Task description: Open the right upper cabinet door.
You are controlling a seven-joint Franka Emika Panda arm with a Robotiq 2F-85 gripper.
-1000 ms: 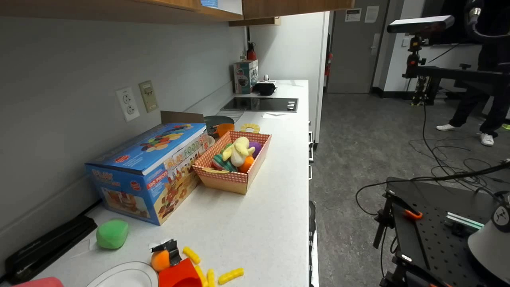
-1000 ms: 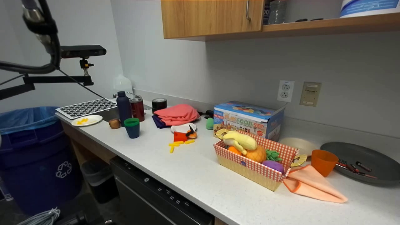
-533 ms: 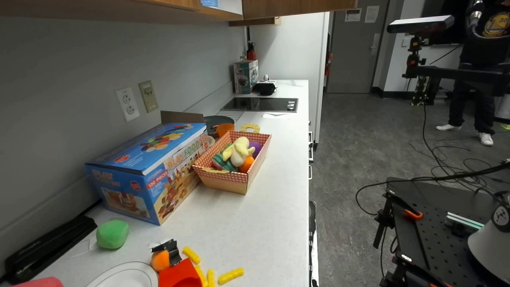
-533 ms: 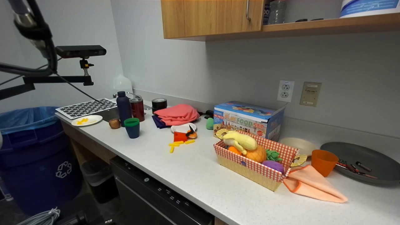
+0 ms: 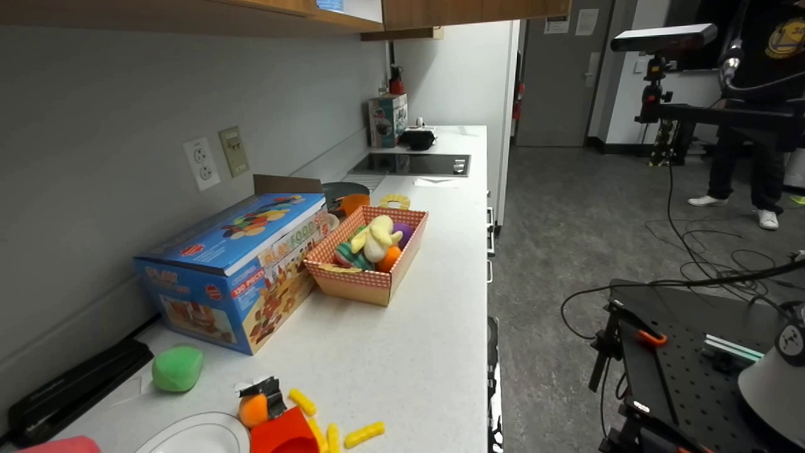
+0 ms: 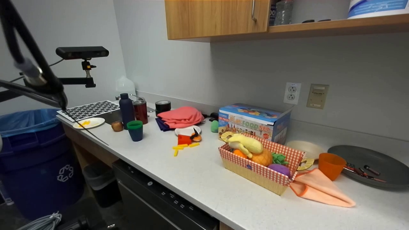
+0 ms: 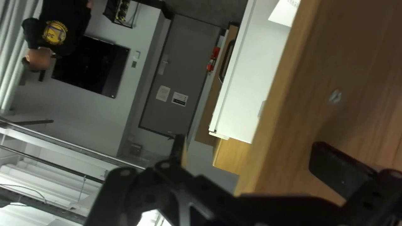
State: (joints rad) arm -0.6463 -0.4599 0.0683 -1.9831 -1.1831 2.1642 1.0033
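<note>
The right upper cabinet door [image 5: 471, 11] is a flat brown wooden panel at the top of an exterior view. It stands swung out from the cabinet [image 5: 283, 16], and its upper part is cut off by the frame. In the wrist view its face [image 7: 361, 62], with a small screw, fills the right side. My gripper [image 7: 250, 147] is open around the door's free edge: one finger [image 7: 178, 147] is on the outer side, the other finger [image 7: 339, 169] is at the screw side. I cannot tell whether either touches the wood. The gripper is out of view in both exterior views.
A closed cabinet door [image 6: 217, 17] with a metal handle hangs left of the open shelf. Below, the counter [image 5: 434, 352] bears a checked basket [image 5: 402, 270] and a play-food box [image 5: 195, 283]. A camera on a bracket [image 5: 663, 39] and a person [image 5: 748, 126] are beyond.
The door's free end has shifted a little to the right in an exterior view, so it stands further open. The arm's hose has moved left and lower in both exterior views.
</note>
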